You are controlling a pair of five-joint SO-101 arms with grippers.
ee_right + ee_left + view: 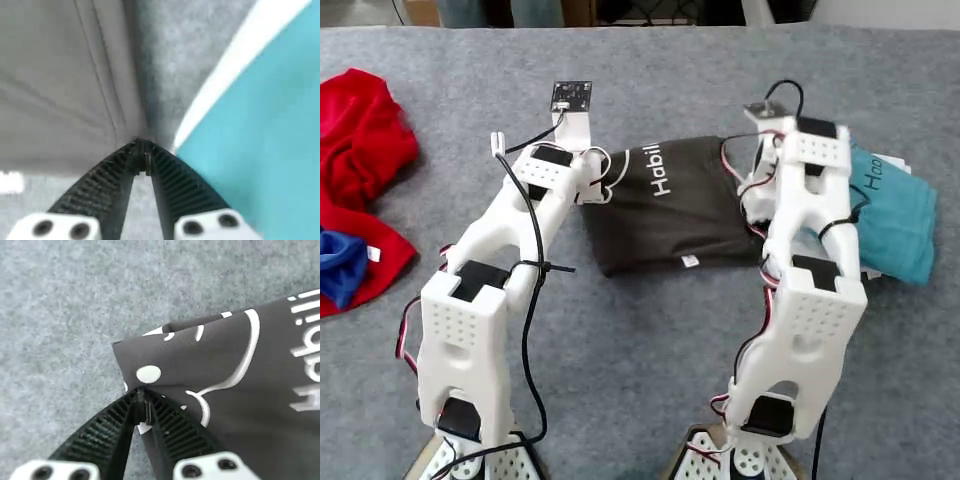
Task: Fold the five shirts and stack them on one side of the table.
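A black shirt with white print (pixel 670 205) lies folded in the middle of the grey table. My left gripper (pixel 142 402) is shut on the shirt's left corner (pixel 150 375), which is pulled up slightly. At the shirt's right edge, my right gripper (pixel 143 150) is shut but empty. A folded teal shirt (pixel 895 215) lies just right of the right arm, with a white layer (pixel 225 65) under its edge. A crumpled red shirt (pixel 360 160) and a blue shirt (pixel 338 265) lie at the far left.
The two white arms (pixel 490 280) rise from the table's near edge on either side of the black shirt. Bare grey felt (pixel 640 370) stretches between their bases and along the far side of the table.
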